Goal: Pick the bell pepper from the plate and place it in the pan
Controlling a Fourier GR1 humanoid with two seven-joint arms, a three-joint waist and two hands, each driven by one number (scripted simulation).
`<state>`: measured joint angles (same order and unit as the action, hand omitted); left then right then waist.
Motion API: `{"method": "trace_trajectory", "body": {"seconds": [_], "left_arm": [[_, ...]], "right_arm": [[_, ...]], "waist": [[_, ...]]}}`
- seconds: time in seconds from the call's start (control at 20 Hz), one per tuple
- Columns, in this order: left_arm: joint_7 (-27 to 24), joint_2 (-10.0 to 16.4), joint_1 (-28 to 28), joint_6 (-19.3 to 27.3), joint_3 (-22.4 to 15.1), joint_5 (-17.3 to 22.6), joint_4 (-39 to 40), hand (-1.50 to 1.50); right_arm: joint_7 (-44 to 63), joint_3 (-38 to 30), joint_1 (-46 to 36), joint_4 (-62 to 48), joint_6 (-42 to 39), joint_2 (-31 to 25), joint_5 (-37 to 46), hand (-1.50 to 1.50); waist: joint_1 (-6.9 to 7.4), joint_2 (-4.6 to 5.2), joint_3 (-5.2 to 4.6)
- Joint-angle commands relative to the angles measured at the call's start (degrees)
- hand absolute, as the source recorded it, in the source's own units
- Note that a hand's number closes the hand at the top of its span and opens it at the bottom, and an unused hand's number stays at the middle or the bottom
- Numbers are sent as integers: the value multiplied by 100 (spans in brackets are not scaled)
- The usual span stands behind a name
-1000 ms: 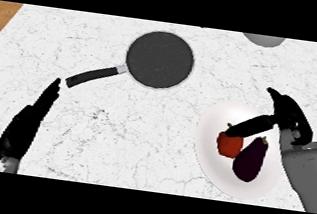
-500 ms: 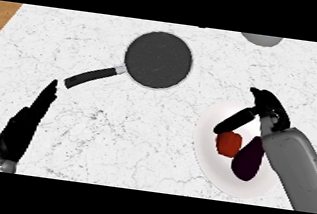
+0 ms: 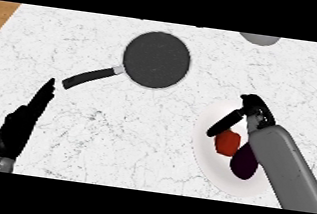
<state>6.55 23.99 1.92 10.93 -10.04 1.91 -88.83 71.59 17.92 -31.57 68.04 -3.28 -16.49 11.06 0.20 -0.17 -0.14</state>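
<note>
A red bell pepper (image 3: 227, 142) lies on a white plate (image 3: 209, 158) at the right of the counter, with a dark purple eggplant (image 3: 244, 161) beside it. My right hand (image 3: 253, 113) hovers over the plate's far side, just above the pepper. Its fingers (image 3: 223, 124) spread down-left toward the pepper and hold nothing. The black pan (image 3: 156, 60) sits at the centre back, and its handle (image 3: 91, 76) points to the lower left. My left hand (image 3: 20, 125) rests open at the left, fingers straight, near the handle's tip.
A grey rounded object (image 3: 258, 39) sits at the counter's back right edge. Wooden floor shows past the counter's left and right back corners. White marbled countertop (image 3: 136, 131) lies between the pan and the plate.
My right hand has moved left over the plate and lowered toward the pepper, its forearm now covering the plate's right part. The left hand has barely shifted.
</note>
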Motion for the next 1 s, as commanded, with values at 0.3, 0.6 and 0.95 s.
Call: {"method": "trace_trajectory", "body": {"seconds": [0.3,0.6,0.95], "left_arm": [[-138,-91,95,-53,61,-98,18,0],[100,-227,217,87,-54,-263,-269,0],[95,-143,222,-153,117,-199,-299,0]], "right_arm": [[1349,-120,-265,-300,-174,192,12,-150],[1221,50,3,-513,-10,412,232,-150],[1136,9,144,-382,163,643,433,-150]], "waist": [[-16,7,7],[-7,8,10],[-23,4,10]]}}
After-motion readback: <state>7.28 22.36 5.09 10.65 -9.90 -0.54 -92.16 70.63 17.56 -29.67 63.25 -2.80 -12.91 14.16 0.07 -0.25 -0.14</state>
